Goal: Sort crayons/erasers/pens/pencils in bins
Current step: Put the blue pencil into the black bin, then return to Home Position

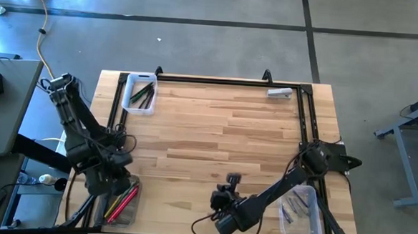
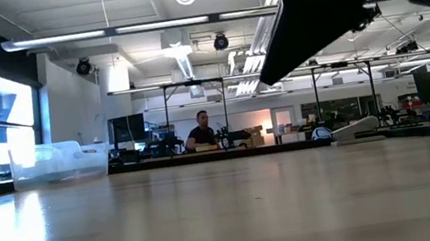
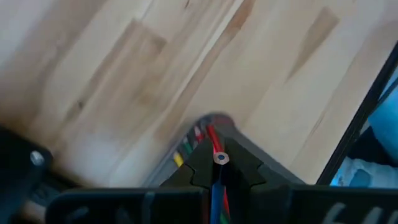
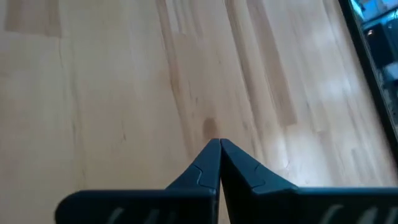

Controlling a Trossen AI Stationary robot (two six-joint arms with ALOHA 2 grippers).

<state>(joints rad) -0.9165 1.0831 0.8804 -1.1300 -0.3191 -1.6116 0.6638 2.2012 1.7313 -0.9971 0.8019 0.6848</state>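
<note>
My left gripper (image 3: 220, 163) hangs over the near-left bin (image 1: 123, 201) and is shut on a blue pencil (image 3: 215, 190). In that bin lie red, pink and yellow sticks (image 1: 121, 202), seen in the left wrist view as red, yellow and green sticks (image 3: 198, 138). The far-left bin (image 1: 140, 93) holds green and dark sticks. Grey sticks lie in the near-right bin (image 1: 301, 211). My right gripper (image 4: 219, 144) is shut on nothing above bare wood near the table's near edge (image 1: 226, 191). My left gripper pinches the blue pencil between its two fingers (image 3: 249, 171). The pencil lies along the fingers, and its cut end (image 3: 220, 158) faces the wrist camera. It is lifted clear above the near-left bin.
A small white and grey object (image 1: 280, 93) lies at the table's far right, also in the low view as a white object (image 2: 357, 127). A black frame (image 1: 218, 80) runs along the far and side edges. The clear far-left bin (image 2: 59, 161) shows in the low view; a person sits far behind.
</note>
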